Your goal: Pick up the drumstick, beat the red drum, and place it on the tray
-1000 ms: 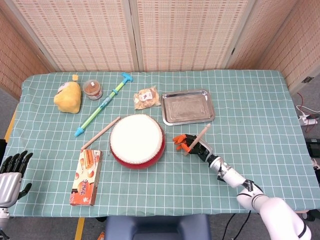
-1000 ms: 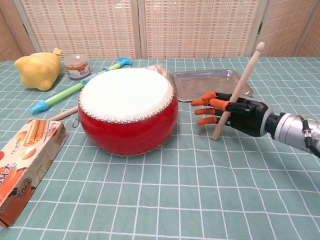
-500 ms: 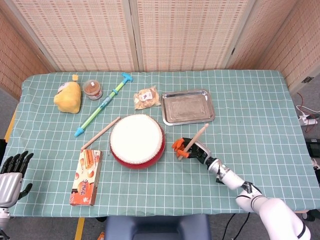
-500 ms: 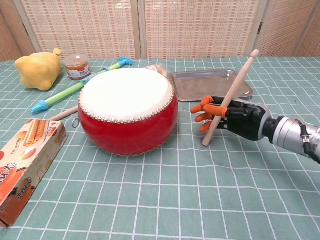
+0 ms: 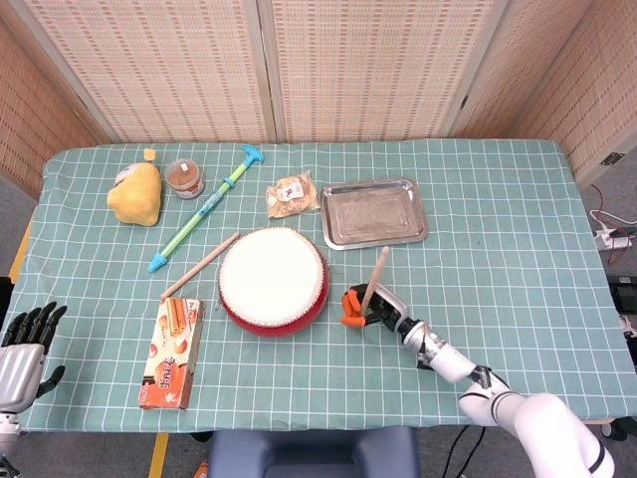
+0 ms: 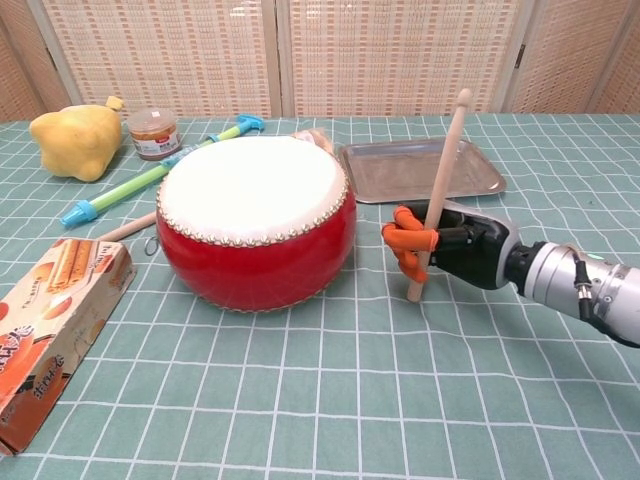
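Drumstick [image 6: 437,195] now steeper, seemingly upright.

The left hand [image 5: 22,344] was cut off by the head view's left edge and missing from the chest view. The snack box [image 6: 45,335] ran past the chest view's left edge. The red drum [image 6: 255,225] hid part of the second stick [image 6: 128,228] in the chest view. The packet's [image 5: 291,194] label was too small to read.
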Controlling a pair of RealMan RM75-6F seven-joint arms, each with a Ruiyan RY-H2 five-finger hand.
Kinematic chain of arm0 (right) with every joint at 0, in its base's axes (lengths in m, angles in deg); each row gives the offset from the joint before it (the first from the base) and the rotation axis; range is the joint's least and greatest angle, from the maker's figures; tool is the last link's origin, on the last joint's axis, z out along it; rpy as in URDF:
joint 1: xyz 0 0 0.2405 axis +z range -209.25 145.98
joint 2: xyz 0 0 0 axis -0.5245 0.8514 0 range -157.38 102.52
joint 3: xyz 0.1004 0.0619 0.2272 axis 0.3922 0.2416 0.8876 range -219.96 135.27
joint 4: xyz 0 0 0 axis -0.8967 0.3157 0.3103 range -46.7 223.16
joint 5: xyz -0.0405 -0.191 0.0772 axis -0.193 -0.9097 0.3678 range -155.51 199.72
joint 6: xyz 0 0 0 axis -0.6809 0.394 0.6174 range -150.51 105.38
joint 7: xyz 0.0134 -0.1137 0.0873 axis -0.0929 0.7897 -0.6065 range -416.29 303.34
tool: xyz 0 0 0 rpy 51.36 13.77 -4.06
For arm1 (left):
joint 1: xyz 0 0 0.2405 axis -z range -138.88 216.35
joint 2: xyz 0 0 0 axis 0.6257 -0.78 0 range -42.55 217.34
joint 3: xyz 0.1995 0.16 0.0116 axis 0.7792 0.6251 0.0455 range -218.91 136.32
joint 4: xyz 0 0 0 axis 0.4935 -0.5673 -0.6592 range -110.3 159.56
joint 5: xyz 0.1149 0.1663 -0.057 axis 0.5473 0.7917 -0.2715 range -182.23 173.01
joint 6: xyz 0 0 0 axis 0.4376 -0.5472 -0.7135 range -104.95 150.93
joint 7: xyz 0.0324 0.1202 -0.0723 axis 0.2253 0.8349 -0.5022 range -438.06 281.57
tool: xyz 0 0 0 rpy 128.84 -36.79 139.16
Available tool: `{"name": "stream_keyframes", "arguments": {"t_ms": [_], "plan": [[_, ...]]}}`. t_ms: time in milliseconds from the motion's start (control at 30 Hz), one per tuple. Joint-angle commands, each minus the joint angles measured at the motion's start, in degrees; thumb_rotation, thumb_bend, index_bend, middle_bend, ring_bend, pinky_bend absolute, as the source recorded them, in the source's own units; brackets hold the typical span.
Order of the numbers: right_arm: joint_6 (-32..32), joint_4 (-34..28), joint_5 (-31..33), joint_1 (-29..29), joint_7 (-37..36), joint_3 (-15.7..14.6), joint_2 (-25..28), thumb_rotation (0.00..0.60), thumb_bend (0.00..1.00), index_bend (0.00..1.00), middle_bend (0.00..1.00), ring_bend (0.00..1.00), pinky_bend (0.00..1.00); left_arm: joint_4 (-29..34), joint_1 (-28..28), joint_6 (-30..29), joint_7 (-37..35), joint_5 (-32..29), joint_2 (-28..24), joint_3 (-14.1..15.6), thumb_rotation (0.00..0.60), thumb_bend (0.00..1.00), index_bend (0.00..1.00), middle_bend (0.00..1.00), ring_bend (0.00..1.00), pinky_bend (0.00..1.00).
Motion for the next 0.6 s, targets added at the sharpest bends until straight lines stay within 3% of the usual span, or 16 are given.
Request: {"name": "stream_keyframes", "arguments": {"t_ms": [33,200,267,433,600], "plan": [[-0.5,-1.1,0.8,0.0,1.5,0.7,-0.1,0.600,0.00,0.92,0.79,0.86,0.93,-0.3,0.0,0.1,-0.3,-0.1,0.1,0.0,0.600,0.24,0.00,0.00,0.00,0.00],[0.0,-2.9,1.9,-0.5,3.7,2.0,0.3,0.600,0.00,1.00,0.90,0.99,1.00,-0.8,0.0,0.1,-0.4,-0.1,0.3,0.0,0.600,0.24,0.00,0.00,0.00,0.00],[0.2,-3.8,2.3,-0.7,5.0,2.4,0.6,0.600,0.07,1.00,0.94,1.00,1.00,-0.9,0.0,0.0,-0.3,-0.1,0.4,0.0,0.600,0.24,0.00,0.00,0.00,0.00],[0.5,-5.9,2.9,-1.2,7.0,3.1,1.3,0.600,0.58,1.00,0.99,1.00,1.00,-1.1,0.1,0.0,-0.2,0.0,0.5,-0.1,0.600,0.24,0.00,0.00,0.00,0.00],[0.7,-7.3,3.4,-1.6,8.1,3.6,2.1,0.600,0.81,1.00,1.00,1.00,1.00,-1.0,0.2,0.0,-0.1,0.1,0.5,-0.1,0.600,0.25,0.00,0.00,0.00,0.00]]}}
